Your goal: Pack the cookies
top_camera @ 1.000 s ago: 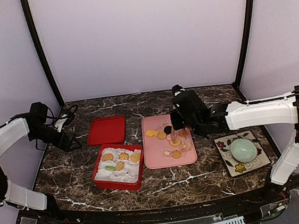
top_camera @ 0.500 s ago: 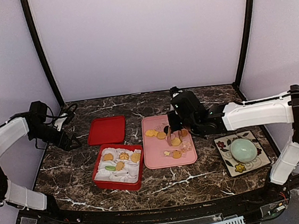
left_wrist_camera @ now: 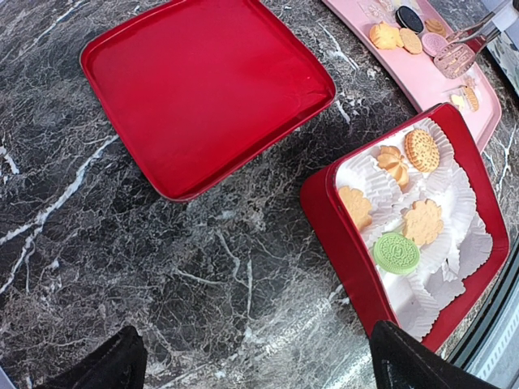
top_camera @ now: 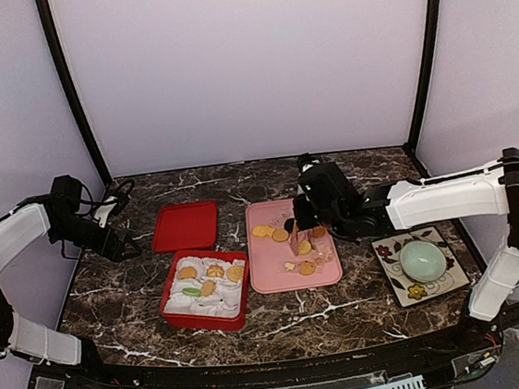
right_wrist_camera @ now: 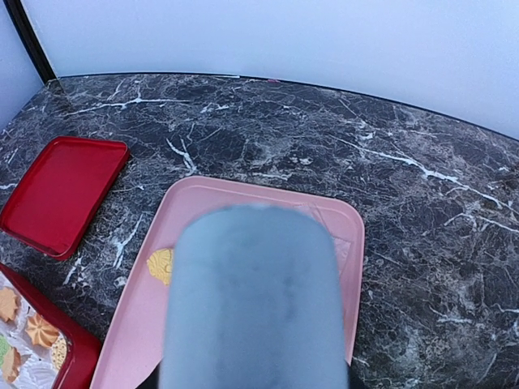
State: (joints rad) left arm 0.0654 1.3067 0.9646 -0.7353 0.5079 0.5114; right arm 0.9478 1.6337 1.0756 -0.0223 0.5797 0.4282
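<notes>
— Where are the small flat cookies (top_camera: 280,234)?
— Several golden ones and one black round lie on the pink rectangular plastic tray (top_camera: 269,270). Five more, one of them green, sit in white paper cups (left_wrist_camera: 454,203) inside the red square box (left_wrist_camera: 340,235) to the tray's left.
— And the right gripper (top_camera: 301,220)?
— Above the tray, its fingers gripping pale tongs (left_wrist_camera: 458,55) whose tips hang low among the cookies there.
— The left gripper (left_wrist_camera: 259,361)?
— Near the flat red lid (left_wrist_camera: 203,89) on the dark marble table (top_camera: 346,311), fingers spread wide, holding nothing.

I see white shells on my left arm (top_camera: 13,234) and right arm (top_camera: 446,198), black joints, black cables (top_camera: 112,203) at the left wrist, and a black left gripper (left_wrist_camera: 259,369).
</notes>
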